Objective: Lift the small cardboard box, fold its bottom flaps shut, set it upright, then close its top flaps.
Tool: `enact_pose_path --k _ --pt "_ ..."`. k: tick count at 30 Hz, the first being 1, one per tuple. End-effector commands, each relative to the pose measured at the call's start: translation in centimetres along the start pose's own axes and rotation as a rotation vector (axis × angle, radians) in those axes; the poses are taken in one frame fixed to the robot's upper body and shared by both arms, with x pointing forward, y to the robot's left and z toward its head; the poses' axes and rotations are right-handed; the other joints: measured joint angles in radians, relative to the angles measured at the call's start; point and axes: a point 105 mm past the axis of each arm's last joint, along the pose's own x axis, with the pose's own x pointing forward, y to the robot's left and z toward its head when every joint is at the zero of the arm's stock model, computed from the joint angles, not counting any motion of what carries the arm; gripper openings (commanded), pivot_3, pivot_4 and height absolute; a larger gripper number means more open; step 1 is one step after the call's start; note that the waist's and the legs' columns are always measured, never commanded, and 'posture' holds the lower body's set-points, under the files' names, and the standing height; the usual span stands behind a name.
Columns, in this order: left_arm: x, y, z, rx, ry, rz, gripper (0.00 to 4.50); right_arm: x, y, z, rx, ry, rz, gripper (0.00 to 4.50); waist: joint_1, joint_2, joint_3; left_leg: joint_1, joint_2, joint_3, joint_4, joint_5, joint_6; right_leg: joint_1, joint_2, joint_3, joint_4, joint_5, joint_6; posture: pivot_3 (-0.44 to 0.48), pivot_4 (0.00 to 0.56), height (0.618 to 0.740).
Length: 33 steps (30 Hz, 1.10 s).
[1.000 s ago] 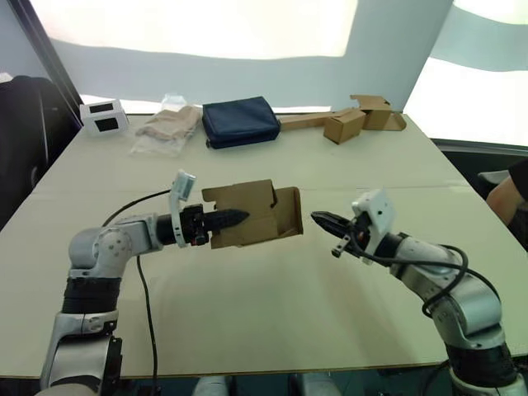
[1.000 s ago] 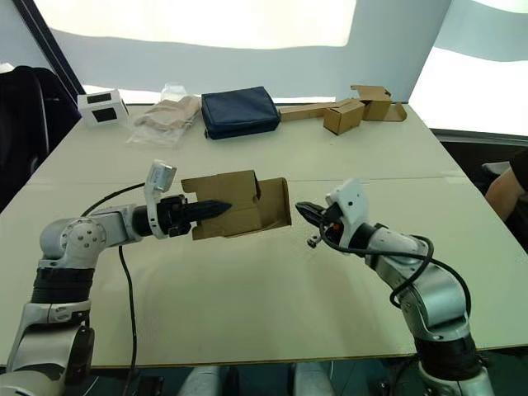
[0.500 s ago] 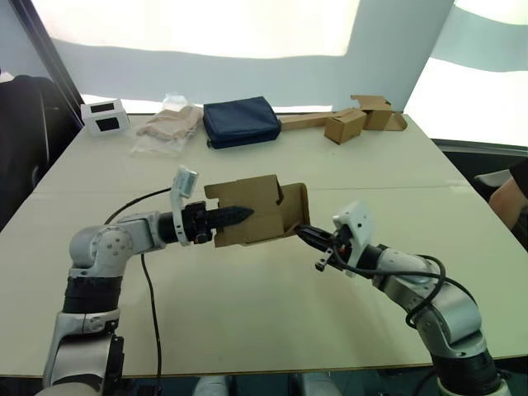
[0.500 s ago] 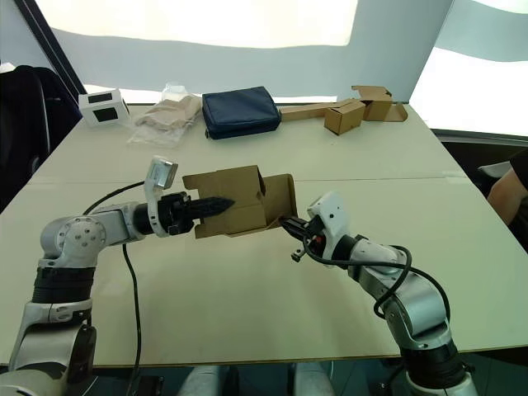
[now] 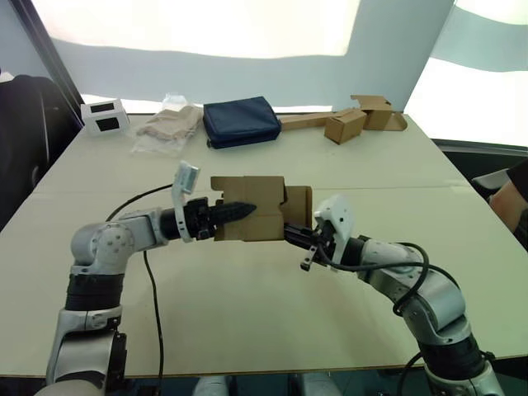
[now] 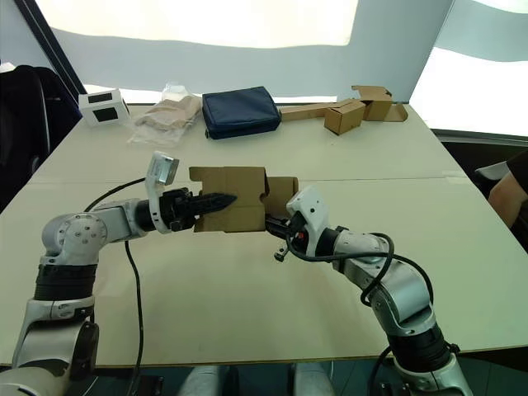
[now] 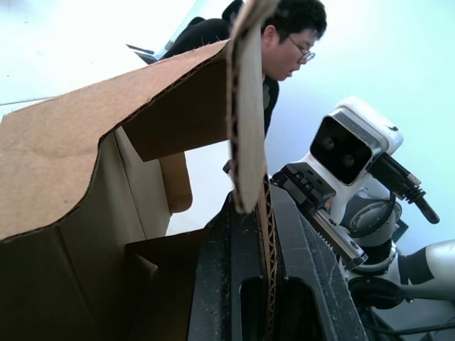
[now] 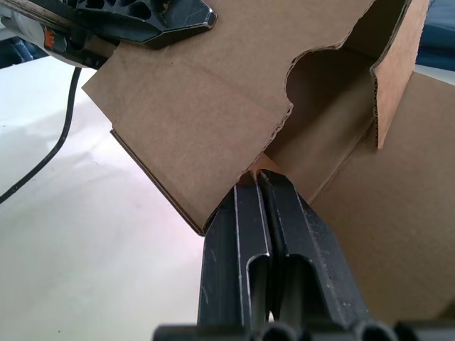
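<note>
Right gripper: nearest of the 2, fingers pressed together, tips against the lower corner of the small cardboard box where a flap meets the wall; whether it pinches cardboard or only pushes is hard to tell.
Left gripper: at the box's opposite side, clamped on 1 wall, the cardboard edge sandwiched between its fingers in the left wrist view.
Box: held in the air above the table, lying on its side, open end with loose flaps turned toward the right gripper.
Flap: 1 stands out beside the opening, others only part folded.
Risk 1: the left grip is on a single thin wall; a hard push from the right gripper could twist the box or slide it out of that grip.
Risk 2: the closed right tips sit at a corner seam; pushing there could crease the wall instead of turning a flap.
Risk 3: a released flap may spring back open.
Beyond the box: blue pouch, plastic bag, white box and other cartons lie along the table's far edge, well apart from the box.
Person: visible beyond the box in the left wrist view.
</note>
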Motion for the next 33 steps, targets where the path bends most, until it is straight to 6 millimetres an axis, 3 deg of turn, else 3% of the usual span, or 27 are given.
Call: enact_pose_path --k 1,7,11,20,31,33 --pt "-0.5 -1.6 1.2 0.066 -0.019 -0.041 0.03 -2.8 -1.9 3.1 0.128 -0.166 -0.063 0.0 0.002 0.0 0.0 0.0 0.0 0.0 0.0 0.0 0.0 0.0 0.0 0.0 0.0 0.0 0.0 0.0 0.15 0.74" --pt "-0.8 -1.8 2.2 0.067 -0.045 -0.051 0.03 -5.8 -4.0 4.0 0.354 -0.309 -0.084 0.0 -0.001 0.0 0.0 0.0 0.0 0.0 0.0 0.0 0.0 0.0 -0.001 0.0 0.0 0.0 0.0 0.0 0.15 0.74" --pt "-0.6 -1.9 2.5 0.079 -0.049 -0.056 0.0 -6.1 -5.3 3.5 0.511 -0.385 -0.068 1.04 -0.004 0.0 0.0 0.0 0.0 0.0 0.0 0.0 0.0 0.0 0.0 0.0 0.0 0.0 0.0 0.0 0.15 0.74" --pt "-0.3 -2.4 3.1 0.082 -0.062 -0.081 0.0 -3.8 -7.2 2.0 0.845 -0.533 0.005 4.32 -0.005 0.001 0.0 0.0 0.0 0.0 0.0 0.0 0.0 0.0 0.0 0.0 0.0 0.0 0.0 0.0 0.15 0.74" --pt "-0.1 -2.4 2.9 0.079 -0.062 -0.076 0.0 -2.3 -4.4 3.2 0.888 -0.562 0.154 4.45 -0.004 0.001 0.0 0.0 0.001 0.0 -0.001 0.0 0.0 0.0 0.0 0.0 0.0 0.0 0.001 0.0 0.15 0.74" --pt "-0.1 -2.2 2.5 0.074 -0.05 -0.071 0.0 -2.5 -2.3 4.1 0.835 -0.534 0.223 4.45 -0.003 0.001 0.0 0.0 0.001 0.0 -0.001 0.0 0.0 0.0 0.0 0.0 0.0 0.0 0.001 0.0 0.15 0.74"
